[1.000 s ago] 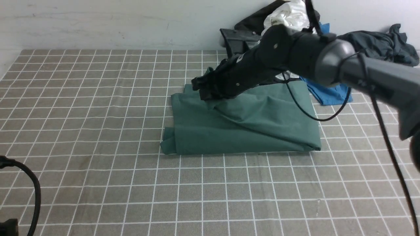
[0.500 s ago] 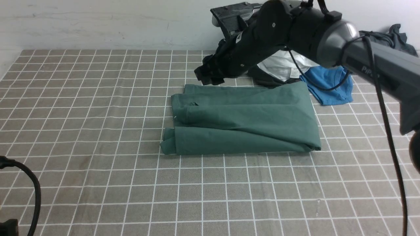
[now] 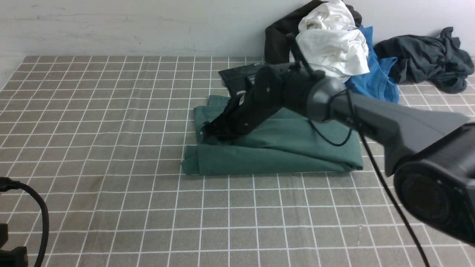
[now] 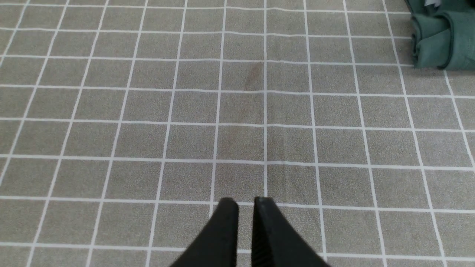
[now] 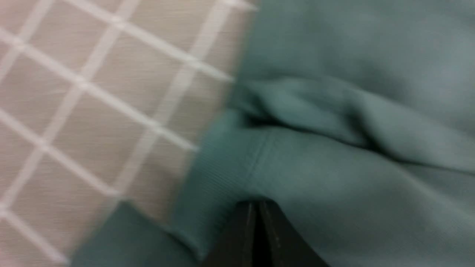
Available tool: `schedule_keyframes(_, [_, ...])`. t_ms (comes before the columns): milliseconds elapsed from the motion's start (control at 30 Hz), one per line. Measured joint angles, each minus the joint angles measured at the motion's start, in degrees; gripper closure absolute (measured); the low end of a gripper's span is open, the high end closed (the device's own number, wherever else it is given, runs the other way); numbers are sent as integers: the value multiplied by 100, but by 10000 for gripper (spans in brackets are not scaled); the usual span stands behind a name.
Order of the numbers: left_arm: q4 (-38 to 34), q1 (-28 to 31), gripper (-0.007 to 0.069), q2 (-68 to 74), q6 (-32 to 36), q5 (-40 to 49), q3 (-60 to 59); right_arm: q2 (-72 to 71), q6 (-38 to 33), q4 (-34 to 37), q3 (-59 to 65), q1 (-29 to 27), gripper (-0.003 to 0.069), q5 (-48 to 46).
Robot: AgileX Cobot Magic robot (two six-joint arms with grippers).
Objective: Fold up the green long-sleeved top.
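The green long-sleeved top (image 3: 297,148) lies folded into a rough rectangle on the gridded mat, right of centre. My right gripper (image 3: 212,134) is down on the top's left part, near a ribbed edge (image 5: 222,163). Its fingers are together with no cloth seen between them in the right wrist view (image 5: 258,207). My left gripper (image 4: 246,202) is shut and empty, hovering over bare mat. The top's rolled corner (image 4: 441,40) shows at the edge of the left wrist view, far from the gripper. The neck label and chest logo are hidden.
Behind the top, against the wall, lies a pile: a white garment (image 3: 330,40), a bright blue shirt (image 3: 371,85) and a black garment (image 3: 276,37). A dark grey garment (image 3: 426,55) lies at the far right. The left arm's cable (image 3: 37,207) shows at the lower left.
Two seconds ago my right gripper held a fold of the top. It then let go and rose towards the wall. Now it has come down onto the top's left part.
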State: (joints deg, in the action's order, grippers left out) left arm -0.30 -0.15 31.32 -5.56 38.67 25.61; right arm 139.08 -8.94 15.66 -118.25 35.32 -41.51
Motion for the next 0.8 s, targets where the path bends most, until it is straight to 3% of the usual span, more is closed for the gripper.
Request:
schedule_keyframes(200, [0, 0, 578, 0, 0, -29, 0, -127, -1048, -18, -326, 336, 673, -43])
schedule_keyframes(467, [0, 0, 578, 0, 0, -136, 0, -1900, -1340, -1402, -1692, 141, 673, -1664])
schedule_keyframes(633, [-5, 0, 578, 0, 0, -136, 0, -3103, -1352, -1566, -1689, -362, 673, -2673])
schedule_keyframes(667, [-5, 0, 578, 0, 0, -136, 0, -3588, -1352, -1499, -1414, -665, 673, -2797])
schedule_keyframes(800, [-5, 0, 578, 0, 0, -97, 0, -4812, -1352, -1107, -261, -1377, 673, -2357])
